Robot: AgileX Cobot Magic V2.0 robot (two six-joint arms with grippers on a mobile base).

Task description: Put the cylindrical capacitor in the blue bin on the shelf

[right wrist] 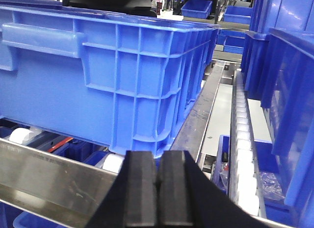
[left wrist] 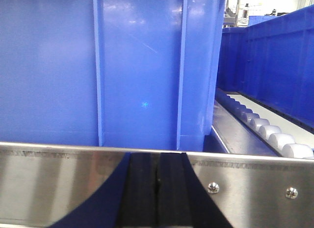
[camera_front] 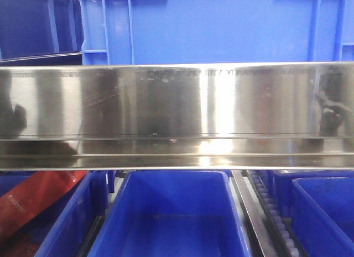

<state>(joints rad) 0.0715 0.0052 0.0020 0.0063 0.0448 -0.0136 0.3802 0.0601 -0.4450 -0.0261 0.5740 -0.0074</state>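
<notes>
No cylindrical capacitor shows in any view. The shelf's shiny steel front rail spans the front view, with a big blue bin above it and an open blue bin below. Neither gripper shows in the front view. My left gripper is shut, pads pressed together with nothing between them, just over the rail and facing a blue bin wall. My right gripper is shut and empty, above the rail, in front of the corner of a large blue bin.
Roller tracks run back along the shelf. More blue bins stand to the right and on the lower level. A red object lies in the lower left bin. A small dark item lies in a lower bin.
</notes>
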